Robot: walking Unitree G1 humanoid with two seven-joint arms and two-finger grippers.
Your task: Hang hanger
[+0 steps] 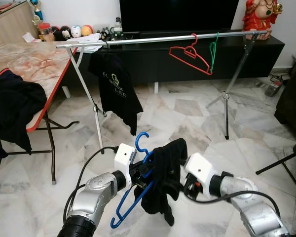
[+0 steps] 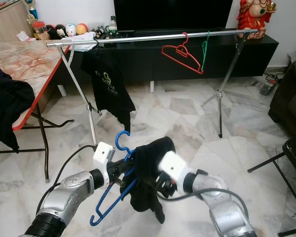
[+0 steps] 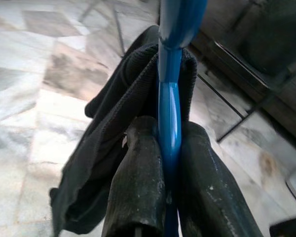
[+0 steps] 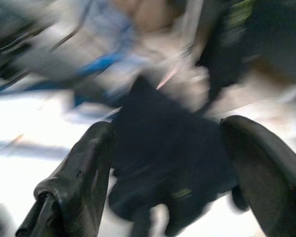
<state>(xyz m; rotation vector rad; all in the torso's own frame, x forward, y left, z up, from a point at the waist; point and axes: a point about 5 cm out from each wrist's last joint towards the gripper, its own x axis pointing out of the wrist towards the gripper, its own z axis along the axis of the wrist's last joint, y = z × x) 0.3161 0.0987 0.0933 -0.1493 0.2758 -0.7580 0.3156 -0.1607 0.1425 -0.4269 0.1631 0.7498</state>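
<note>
Blue plastic hanger [image 1: 130,195] with a black garment [image 1: 165,175] draped over it sits low in front of me, between my two arms, above the pale marble floor [image 1: 187,116]. My left gripper [image 3: 170,197] has its two black fingers [image 3: 138,182] pressed tight on the hanger's blue bar, the cloth bunched against one of them in the left wrist view. The hanger's hook [image 1: 140,140] points up and its lower frame slopes down toward my left arm. My right gripper [image 4: 165,173] is just beside the garment on its other side, its fingers [image 4: 81,173] spread wide with the dark cloth lying between them; that wrist view is blurred, so I cannot tell whether either pad touches the fabric. Well ahead stands a silver metal clothes rail [image 1: 158,39] on tripod legs. On it hang a black T-shirt with pale lettering [image 1: 113,86] near its left end, and a red plastic hanger [image 1: 190,57] and a thin green hanger [image 1: 213,49] side by side toward its right end. A folding table with a marbled top and red edge [image 1: 34,64] stands at my left with dark clothes [image 1: 12,106] heaped on its near end. Behind the rail runs a low black TV cabinet [image 1: 266,47].
</note>
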